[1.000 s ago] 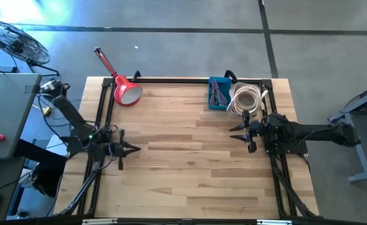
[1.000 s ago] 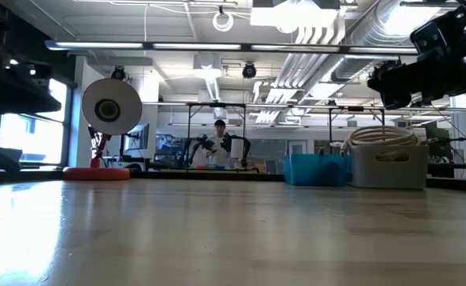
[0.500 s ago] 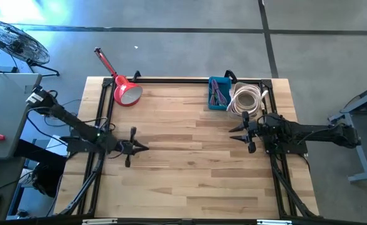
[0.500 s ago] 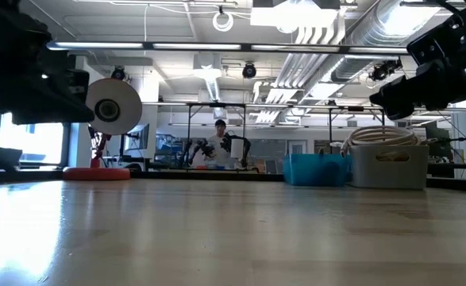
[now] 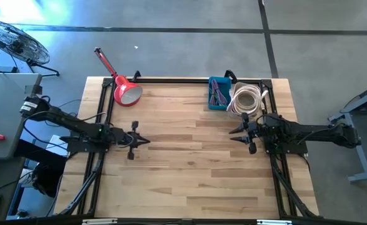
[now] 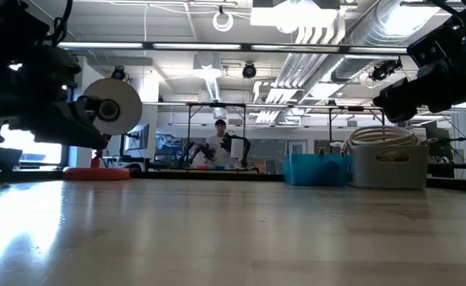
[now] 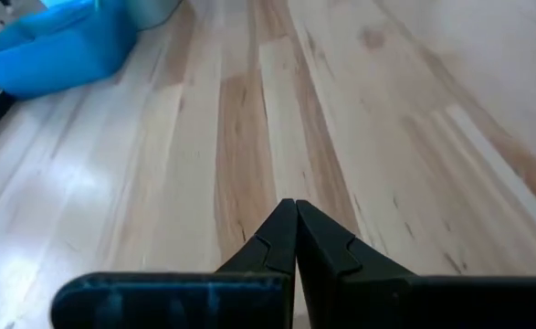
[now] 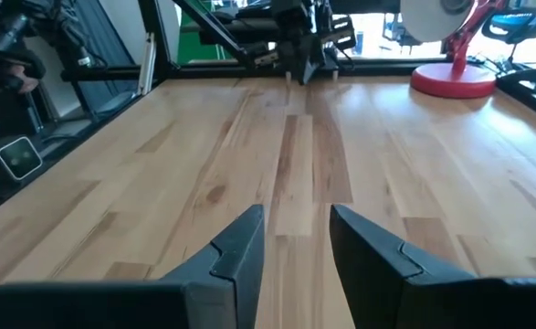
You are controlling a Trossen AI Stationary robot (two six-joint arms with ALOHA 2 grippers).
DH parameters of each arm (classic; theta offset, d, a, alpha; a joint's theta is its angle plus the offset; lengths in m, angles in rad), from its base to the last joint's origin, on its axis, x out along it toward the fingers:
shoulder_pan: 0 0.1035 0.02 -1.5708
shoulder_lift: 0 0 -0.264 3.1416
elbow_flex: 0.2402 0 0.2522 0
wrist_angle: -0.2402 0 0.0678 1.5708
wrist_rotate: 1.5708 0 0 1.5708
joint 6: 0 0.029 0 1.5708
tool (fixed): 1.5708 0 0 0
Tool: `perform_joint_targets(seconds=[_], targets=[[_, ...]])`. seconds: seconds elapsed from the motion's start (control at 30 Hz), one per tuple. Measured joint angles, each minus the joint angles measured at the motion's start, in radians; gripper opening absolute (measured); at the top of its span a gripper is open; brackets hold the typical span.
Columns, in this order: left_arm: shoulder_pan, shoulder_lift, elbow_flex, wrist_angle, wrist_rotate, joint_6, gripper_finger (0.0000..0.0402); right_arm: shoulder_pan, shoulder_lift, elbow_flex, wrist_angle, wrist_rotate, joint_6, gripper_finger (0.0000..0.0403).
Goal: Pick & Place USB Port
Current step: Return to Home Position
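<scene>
My left gripper [image 5: 145, 140] hovers shut and empty over the left part of the wooden table [image 5: 189, 169]; its closed fingertips [image 7: 295, 219] point across the boards toward the right. My right gripper [image 5: 233, 134] hovers open and empty over the right part, facing the left arm; its own view shows the fingers [image 8: 240, 242] apart. A blue bin [image 5: 217, 94] holding purple things stands on the table at the far right; I cannot make out a USB port among them.
A white bin [image 5: 246, 100] with a coiled white cable stands right of the blue bin. A red desk lamp [image 5: 124, 90] stands at the far left corner. Black frame rails run along the table's left, far and right sides. A person [image 6: 219, 143] shows in the room behind.
My left arm has swung its gripper from near the table's left edge toward the middle and a little toward the far edge, keeping it pointed at the right side. It has stayed shut.
</scene>
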Motion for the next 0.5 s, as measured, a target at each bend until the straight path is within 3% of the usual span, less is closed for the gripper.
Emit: perform_joint_targets(seconds=[0.5], targets=[[0.0,-0.331,0.0,-0.287,0.004,0.014,0.0001,0.0,0.0,0.0,-0.022,-0.014,0.044,0.0119]])
